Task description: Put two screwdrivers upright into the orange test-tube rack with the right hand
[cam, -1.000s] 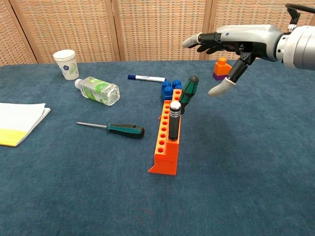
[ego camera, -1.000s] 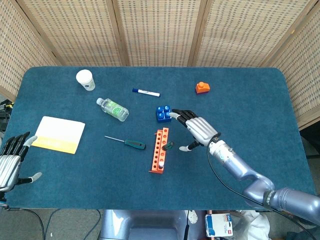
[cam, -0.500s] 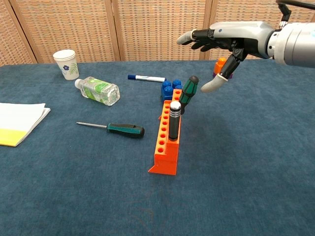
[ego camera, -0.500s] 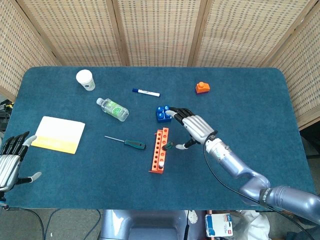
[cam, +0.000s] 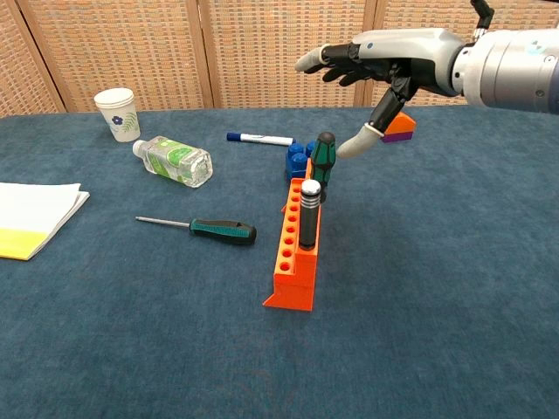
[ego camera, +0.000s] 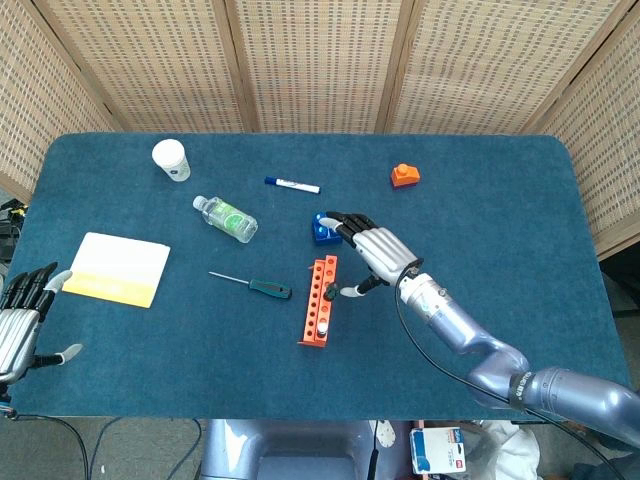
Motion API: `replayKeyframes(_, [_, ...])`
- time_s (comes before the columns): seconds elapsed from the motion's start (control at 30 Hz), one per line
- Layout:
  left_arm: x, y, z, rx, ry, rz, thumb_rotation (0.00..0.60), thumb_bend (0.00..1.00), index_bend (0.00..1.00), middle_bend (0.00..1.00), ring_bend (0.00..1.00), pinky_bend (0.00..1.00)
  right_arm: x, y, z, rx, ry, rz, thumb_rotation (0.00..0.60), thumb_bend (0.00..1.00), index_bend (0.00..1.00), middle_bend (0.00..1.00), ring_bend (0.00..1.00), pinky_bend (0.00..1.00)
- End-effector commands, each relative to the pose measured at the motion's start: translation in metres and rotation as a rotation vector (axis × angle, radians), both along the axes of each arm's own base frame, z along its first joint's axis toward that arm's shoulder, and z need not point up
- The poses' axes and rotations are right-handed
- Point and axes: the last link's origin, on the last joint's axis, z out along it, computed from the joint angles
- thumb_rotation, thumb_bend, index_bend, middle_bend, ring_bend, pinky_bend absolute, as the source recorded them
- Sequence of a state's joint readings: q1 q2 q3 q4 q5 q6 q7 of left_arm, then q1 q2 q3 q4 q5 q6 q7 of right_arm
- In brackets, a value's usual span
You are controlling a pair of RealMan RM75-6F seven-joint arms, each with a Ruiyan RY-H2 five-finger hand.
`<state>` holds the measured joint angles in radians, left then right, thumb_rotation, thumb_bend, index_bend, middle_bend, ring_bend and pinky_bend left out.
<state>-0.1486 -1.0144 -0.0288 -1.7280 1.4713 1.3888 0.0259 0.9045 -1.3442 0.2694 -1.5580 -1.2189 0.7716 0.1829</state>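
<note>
So the orange test-tube rack (cam: 296,253) sits roughly mid-table, and there are two screwdrivers standing in it. The black-handled one with the silver cap (cam: 310,214) is near the front end in the chest view, upright. The green-handled screwdriver (cam: 323,164) is a few holes behind it, standing close to upright too.

The right hand (cam: 384,63) hovers just at 2 o'clock from that green handle in the chest view, fingers spread out and holding nothing. Its thumb tip (cam: 351,145) points down toward the handle from the right and sits just beside it; can't tell for sure if it actually touches. From the head view the same hand (ego camera: 378,252) is at about 2 o'clock from the rack.

A third screwdriver with a green handle (ego camera: 254,284) lies flat on the blue table (ego camera: 500,200), at 9 o'clock from the rack, well clear of it.

Left hand (ego camera: 22,322) is down at the table's near-left corner in the head view, fingers apart, nothing in it.

Other stuff around: blue blocks (cam: 299,157) just behind the rack, a marker pen (ego camera: 292,185), a plastic bottle (ego camera: 225,218) lying on its side, a paper cup (ego camera: 171,159), a yellow-and-white notepad (ego camera: 117,268), and an orange block (ego camera: 404,175) at 1 o'clock from the rack.
</note>
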Motion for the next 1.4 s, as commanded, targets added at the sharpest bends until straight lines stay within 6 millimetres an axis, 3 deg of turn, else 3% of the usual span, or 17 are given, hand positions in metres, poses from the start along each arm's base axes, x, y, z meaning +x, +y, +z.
replayKeyframes(0.03, [0.000, 0.000, 0.000, -0.001, 0.000, 0.000, 0.600, 0.00, 0.00, 0.00, 0.00, 0.00, 0.005, 0.001, -0.001, 0.002, -0.001, 0.004, 0.600, 0.04, 0.00, 0.00, 0.00, 0.00])
replayKeyframes(0.6, [0.000, -0.001, 0.002, 0.004, -0.004, -0.002, 0.600, 0.00, 0.00, 0.00, 0.00, 0.00, -0.005, 0.006, 0.016, -0.038, 0.037, 0.008, 0.600, 0.04, 0.00, 0.00, 0.00, 0.00])
replayKeyframes(0.77, [0.001, -0.002, 0.003, 0.005, -0.008, -0.008, 0.600, 0.00, 0.00, 0.00, 0.00, 0.00, -0.022, 0.022, 0.042, -0.087, 0.065, 0.036, 0.600, 0.04, 0.00, 0.00, 0.00, 0.00])
replayKeyframes(0.97, [0.000, -0.005, 0.004, 0.013, -0.005, -0.016, 0.600, 0.00, 0.00, 0.00, 0.00, 0.00, -0.061, 0.044, 0.080, -0.212, 0.140, 0.062, 0.600, 0.01, 0.00, 0.00, 0.00, 0.00])
replayKeyframes(1.1, [0.000, -0.009, 0.004, 0.029, -0.002, -0.029, 0.600, 0.00, 0.00, 0.00, 0.00, 0.00, -0.114, 0.081, 0.120, -0.440, 0.298, 0.080, 0.600, 0.00, 0.00, 0.00, 0.00, 0.00])
replayKeyframes(1.27, [0.000, -0.012, 0.003, 0.048, 0.010, -0.040, 0.600, 0.00, 0.00, 0.00, 0.00, 0.00, -0.158, 0.122, 0.135, -0.581, 0.371, 0.020, 0.600, 0.00, 0.00, 0.00, 0.00, 0.00])
replayKeyframes(1.4, [-0.002, -0.015, 0.002, 0.059, 0.018, -0.046, 0.600, 0.00, 0.00, 0.00, 0.00, 0.00, -0.184, 0.147, 0.133, -0.633, 0.410, -0.024, 0.600, 0.00, 0.00, 0.00, 0.00, 0.00])
